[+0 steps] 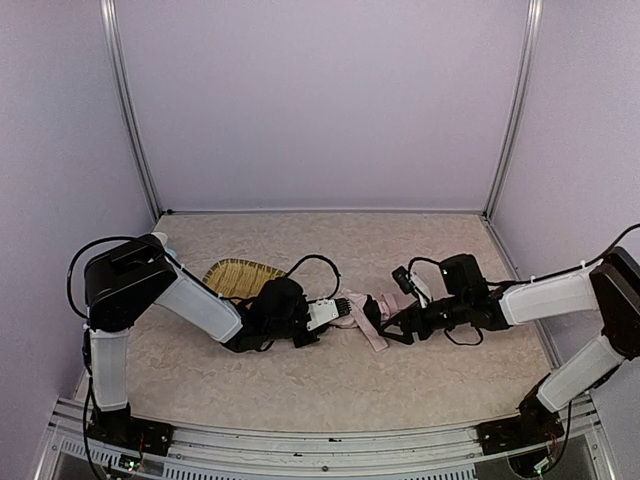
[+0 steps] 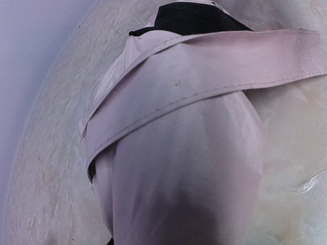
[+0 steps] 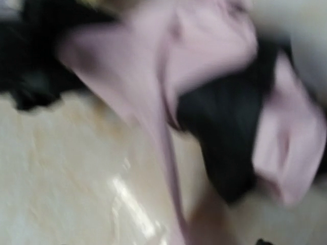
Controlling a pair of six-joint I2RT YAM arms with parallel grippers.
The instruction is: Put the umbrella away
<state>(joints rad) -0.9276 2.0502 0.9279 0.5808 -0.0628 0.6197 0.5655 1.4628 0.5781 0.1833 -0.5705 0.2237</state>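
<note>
Top external view: the left gripper [image 1: 342, 311] meets the near end of a folding umbrella of pale pink fabric with black lining [image 1: 368, 312]. The fingers merge with the bundle, so I cannot tell how far they are parted or whether they have hold of it. The right gripper [image 1: 388, 322] closes in on the opposite end. Its dark fingers are lost against the black lining, but they are still wide open and do not yet have hold of it.

Left arm: the wrist is low over the beige mottled tabletop [image 1: 300, 390], the white forearm slopes up and back to a raised black elbow, and the upper link drops to the base. Right arm: the wrist is low and level, the forearm is nearly horizontal, and the elbow is folded at the frame's right edge.

Location: the umbrella lies on the tabletop to the right of a woven yellow bamboo tray [image 1: 238, 277], apart from it. The left gripper lies between tray and umbrella. The right gripper is on the umbrella's side away from the tray.

Obstructions: the left forearm covers the tray's near right part. The left wrist view is filled by pink fabric crossed by a flat pink stitched strap [image 2: 204, 76], and none of its own fingers show. The right wrist view is heavily blurred, with only pink and black fabric over pale tabletop distinguishable.
</note>
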